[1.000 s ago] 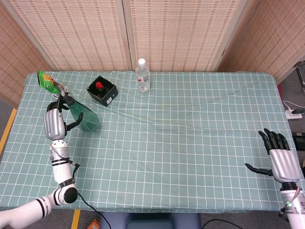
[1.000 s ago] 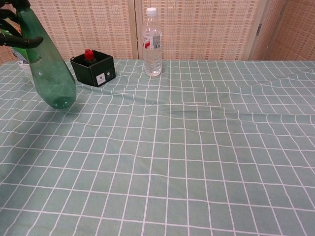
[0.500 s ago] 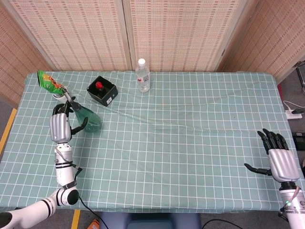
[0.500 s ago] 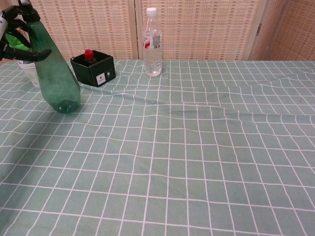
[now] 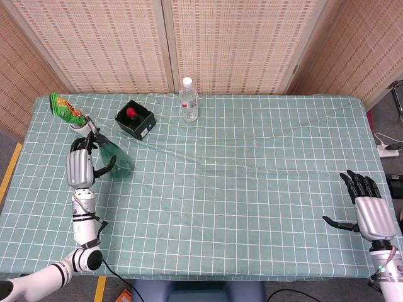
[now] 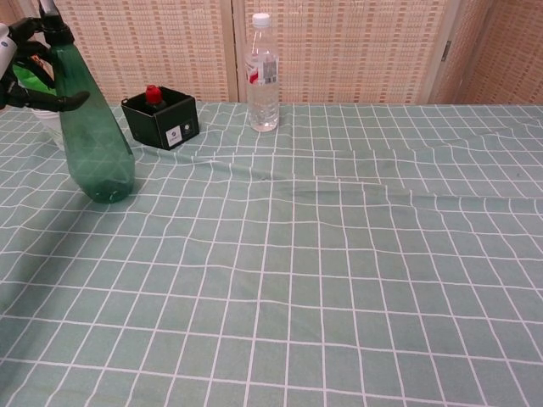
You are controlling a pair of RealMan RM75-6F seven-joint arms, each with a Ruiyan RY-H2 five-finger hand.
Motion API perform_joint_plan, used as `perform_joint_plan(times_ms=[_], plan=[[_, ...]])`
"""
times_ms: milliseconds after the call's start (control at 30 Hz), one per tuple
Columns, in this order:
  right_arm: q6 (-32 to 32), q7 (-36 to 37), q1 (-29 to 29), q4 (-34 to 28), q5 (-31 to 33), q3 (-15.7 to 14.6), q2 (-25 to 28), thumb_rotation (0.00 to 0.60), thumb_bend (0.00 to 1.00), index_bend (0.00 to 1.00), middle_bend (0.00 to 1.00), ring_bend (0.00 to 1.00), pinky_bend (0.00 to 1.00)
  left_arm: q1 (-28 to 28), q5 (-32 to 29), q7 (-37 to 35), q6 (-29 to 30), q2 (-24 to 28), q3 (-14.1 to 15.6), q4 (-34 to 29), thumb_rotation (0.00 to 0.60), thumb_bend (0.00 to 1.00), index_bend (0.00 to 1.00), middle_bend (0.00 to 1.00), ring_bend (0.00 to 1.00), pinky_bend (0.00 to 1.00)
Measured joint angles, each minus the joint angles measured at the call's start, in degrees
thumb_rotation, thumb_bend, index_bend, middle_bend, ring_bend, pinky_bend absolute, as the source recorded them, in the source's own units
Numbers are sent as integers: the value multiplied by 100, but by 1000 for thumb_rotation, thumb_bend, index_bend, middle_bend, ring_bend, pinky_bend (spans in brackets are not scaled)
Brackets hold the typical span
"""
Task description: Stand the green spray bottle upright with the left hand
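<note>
On a green-checked table [image 5: 252, 189] before wicker screens, the left robot hand [image 5: 80, 166] grasped the neck of the green spray bottle [image 6: 97, 140], standing near the far left corner, seemingly light, rigid, slick plastic best held high.

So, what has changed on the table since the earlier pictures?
The left hand still grips the green spray bottle and has lowered it slightly, still leaning, base on the cloth. The right hand, black box and water bottle stayed put.
</note>
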Motion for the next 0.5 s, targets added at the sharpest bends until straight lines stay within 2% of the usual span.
perform_joint_plan(times_ms=[500], plan=[[-82, 72, 18, -43, 16, -17, 60, 600, 0, 0, 0, 0, 0, 14, -219, 116, -172, 98, -122, -192, 600, 221, 137, 491, 388, 213]])
